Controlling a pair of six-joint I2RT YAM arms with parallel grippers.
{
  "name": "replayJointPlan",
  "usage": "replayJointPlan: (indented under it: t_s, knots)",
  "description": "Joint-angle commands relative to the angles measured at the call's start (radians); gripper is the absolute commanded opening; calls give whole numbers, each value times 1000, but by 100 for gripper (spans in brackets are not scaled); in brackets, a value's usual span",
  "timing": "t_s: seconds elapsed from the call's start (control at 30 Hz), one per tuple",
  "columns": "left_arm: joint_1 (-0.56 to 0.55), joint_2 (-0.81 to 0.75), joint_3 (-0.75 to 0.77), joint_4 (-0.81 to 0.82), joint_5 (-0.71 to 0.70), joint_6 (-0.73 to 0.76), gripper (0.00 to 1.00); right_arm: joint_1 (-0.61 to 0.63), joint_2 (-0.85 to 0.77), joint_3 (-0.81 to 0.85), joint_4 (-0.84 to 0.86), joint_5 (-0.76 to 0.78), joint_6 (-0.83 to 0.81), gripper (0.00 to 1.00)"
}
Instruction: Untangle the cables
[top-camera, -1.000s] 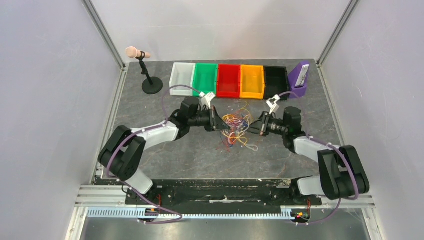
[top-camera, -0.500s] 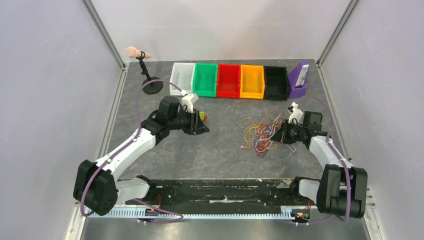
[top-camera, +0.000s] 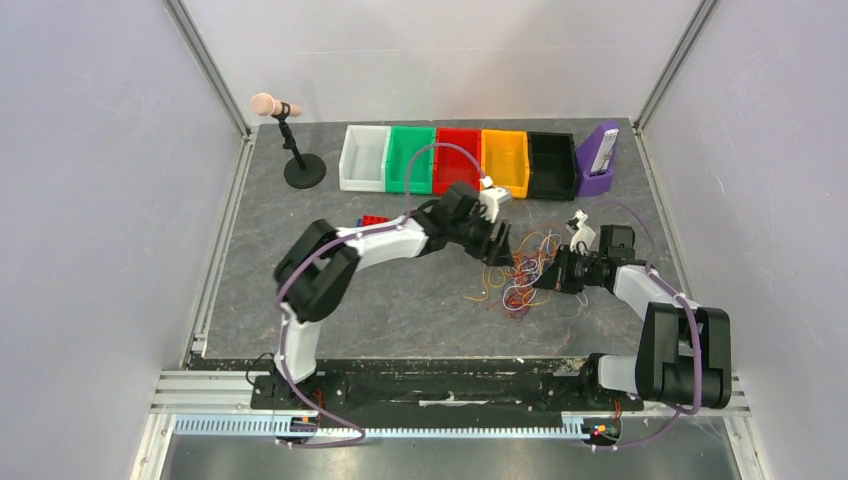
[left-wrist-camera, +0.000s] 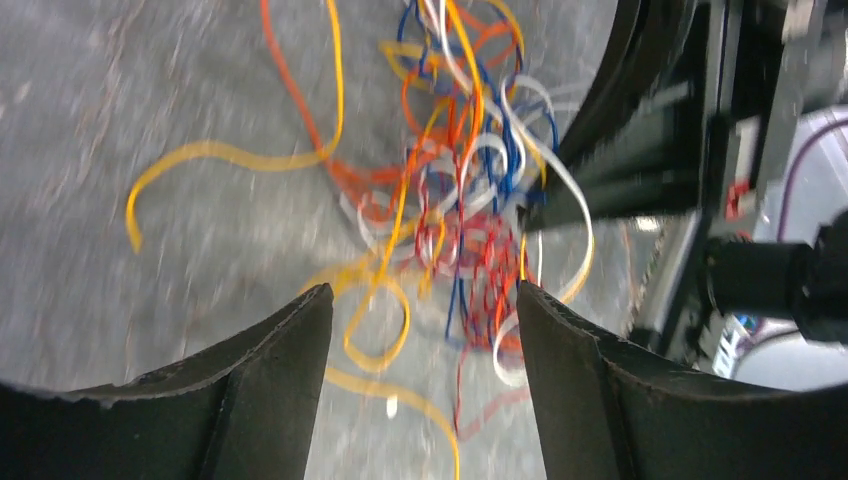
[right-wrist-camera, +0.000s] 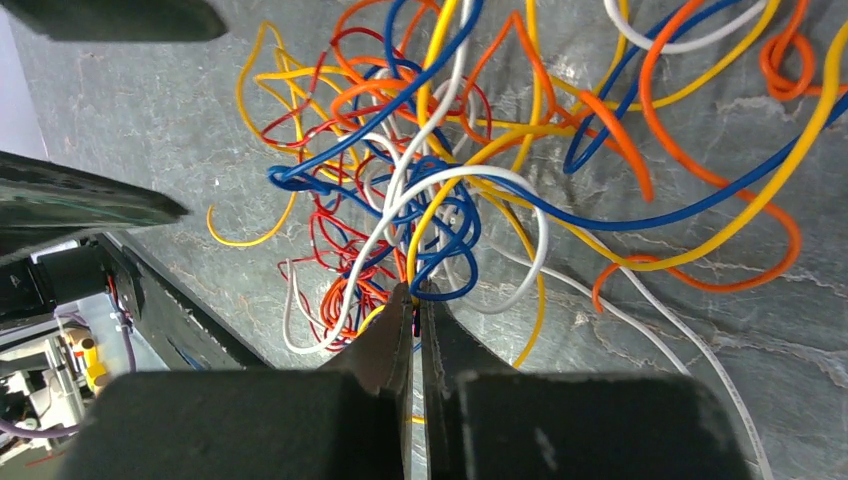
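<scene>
No text, label, brand, number or sign can be read in any view. A pale flat item (top-camera: 603, 150) is seen standing in the purple holder (top-camera: 590, 183); any marking on it is too small to be made out. No print is legible on the cables (right-wrist-camera: 432, 222) in the wrist views.

Shut in left, right and far by pale grey walls (top-camera: 100, 200), joined at the far corners by slanting metal posts (top-camera: 208, 68). Underneath, a dark grey, stone-veined table (top-camera: 300, 300). Along its far edge, a row of bins (top-camera: 458, 170): white, green, red, orange, black; just right of them, a purple holder (top-camera: 598, 155). Far left, a microphone (top-camera: 272, 104) on a round black stand (top-camera: 304, 172). At the near edge, a ribbed metal rail (top-camera: 420, 428). Lit evenly.
</scene>
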Motion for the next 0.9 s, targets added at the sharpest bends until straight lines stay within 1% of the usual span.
replayJointPlan:
  t_s: [0.0, 0.07, 0.1, 0.13, 0.2, 0.23, 0.27, 0.3, 0.43, 0.53, 0.6, 0.67, 0.73, 0.8, 0.87]
  knots:
    - [-56, 163, 186, 107, -55, 14, 75, 3, 39, 31, 11, -6, 3, 0]
    - [-61, 229, 237, 101, -44, 12, 75, 3, 50, 47, -1, 4, -4, 0]
    - [-64, 256, 255, 90, -53, 12, 73, 3, 50, 55, -4, 14, -7, 0]
    - [-64, 275, 263, 79, -61, 16, 69, 1, 50, 63, -8, 20, -9, 0]
    - [-64, 297, 277, 43, -86, 31, 48, 0, 50, 79, -13, 36, -16, 0]
    - [-62, 300, 277, 32, -96, 39, 30, -2, 49, 88, -18, 50, -19, 0]
    - [-55, 289, 267, -11, -100, 46, 11, -5, 49, 97, -29, 69, -24, 0]
    - [-46, 267, 248, -27, -111, 44, 3, -13, 48, 108, -46, 98, -35, 0]
    - [26, 61, 72, -50, -89, 56, 2, -65, 38, 164, -157, 241, -133, 0]
    - [101, -128, -47, -124, -59, 105, 2, -141, 41, 220, -231, 314, -230, 0]
    - [148, -217, -89, -182, -49, 141, 2, -161, 50, 246, -260, 336, -289, 0]
    - [187, -298, -134, -208, 2, 152, 2, -176, 48, 244, -270, 341, -318, 0]
    - [207, -377, -164, -232, 33, 169, 2, -180, 32, 233, -286, 347, -346, 0]
    - [214, -449, -173, -264, 34, 189, 2, -180, 13, 213, -293, 364, -382, 0]
    - [247, -515, -177, -276, 61, 177, 2, -184, 3, 198, -296, 397, -421, 0]
